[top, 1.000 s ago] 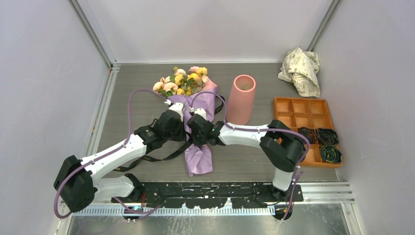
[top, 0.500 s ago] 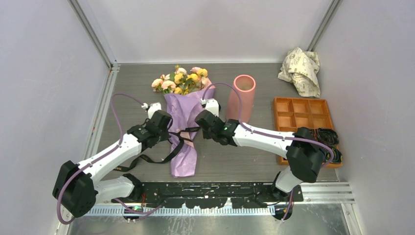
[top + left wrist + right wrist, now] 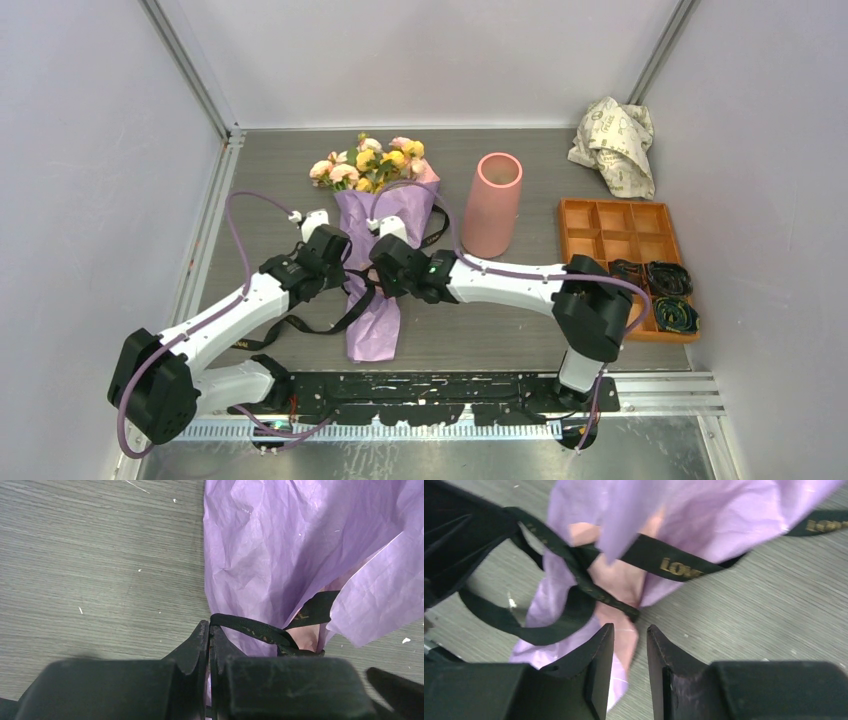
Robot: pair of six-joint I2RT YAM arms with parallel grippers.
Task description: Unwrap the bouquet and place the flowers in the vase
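Untying the bouquet (image 3: 385, 215): your left fingers (image 3: 192, 650) pinch the ribbon (image 3: 250, 627), right fingers (image 3: 596, 660) spread over its knot (image 3: 576, 560); close there, pull.

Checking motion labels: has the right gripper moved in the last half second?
Yes. The right gripper has shifted left, away from the vase, over the bouquet.
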